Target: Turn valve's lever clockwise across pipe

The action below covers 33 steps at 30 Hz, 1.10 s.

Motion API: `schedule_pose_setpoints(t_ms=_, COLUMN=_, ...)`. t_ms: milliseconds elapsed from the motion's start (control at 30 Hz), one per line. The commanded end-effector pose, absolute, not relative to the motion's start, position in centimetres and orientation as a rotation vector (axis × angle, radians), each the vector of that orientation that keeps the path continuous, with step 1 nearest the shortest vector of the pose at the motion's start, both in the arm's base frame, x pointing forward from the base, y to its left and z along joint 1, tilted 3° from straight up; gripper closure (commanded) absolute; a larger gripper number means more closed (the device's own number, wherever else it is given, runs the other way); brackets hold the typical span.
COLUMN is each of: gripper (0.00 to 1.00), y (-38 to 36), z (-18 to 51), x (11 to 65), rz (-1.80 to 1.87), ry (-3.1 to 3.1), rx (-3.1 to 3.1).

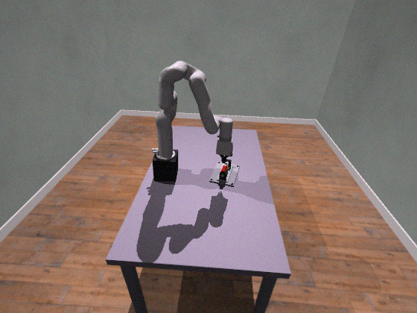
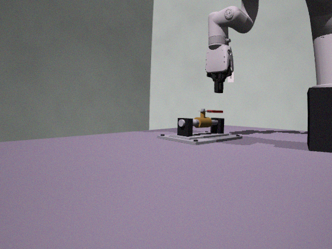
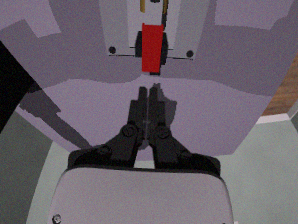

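Note:
The valve point(image 2: 202, 121) has a yellow body on a pipe held between two black blocks, on a grey baseplate point(image 2: 199, 139). Its red lever point(image 2: 214, 111) is a flat strip that runs along the pipe from the stem. It also shows in the wrist view point(image 3: 152, 47) and in the top view point(image 1: 223, 168). My gripper point(image 2: 219, 88) hangs above the lever's free end, clear of it, with a gap between. Its fingers are shut together on nothing, as the wrist view point(image 3: 150, 92) shows.
The arm's black base block point(image 1: 164, 166) stands on the purple table to the left of the valve in the top view, and shows at the right edge in the exterior view point(image 2: 319, 118). The table's edges are far from the valve.

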<state>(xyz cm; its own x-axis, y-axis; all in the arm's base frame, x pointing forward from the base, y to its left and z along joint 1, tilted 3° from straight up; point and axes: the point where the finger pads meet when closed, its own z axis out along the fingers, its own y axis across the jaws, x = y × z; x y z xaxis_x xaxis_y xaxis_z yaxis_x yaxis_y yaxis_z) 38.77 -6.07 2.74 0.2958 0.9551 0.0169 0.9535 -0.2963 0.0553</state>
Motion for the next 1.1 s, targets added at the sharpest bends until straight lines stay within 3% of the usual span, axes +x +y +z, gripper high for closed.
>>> schedule_pose_setpoints(t_ms=0, gripper=1.00, y=-6.09, z=2.84, x=38.89, rz=0.075, ry=1.841, rx=2.499)
schedule_pose_setpoints(t_ms=333, gripper=1.00, y=-6.09, z=2.84, x=38.89, rz=0.075, ry=1.841, rx=2.499)
schedule_pose_setpoints(t_ms=367, gripper=0.32, y=-6.09, z=2.84, x=38.89, rz=0.075, ry=1.841, rx=2.499)
schedule_pose_setpoints(t_ms=1067, gripper=0.32, y=-6.09, z=2.84, x=38.89, rz=0.075, ry=1.841, rx=2.499)
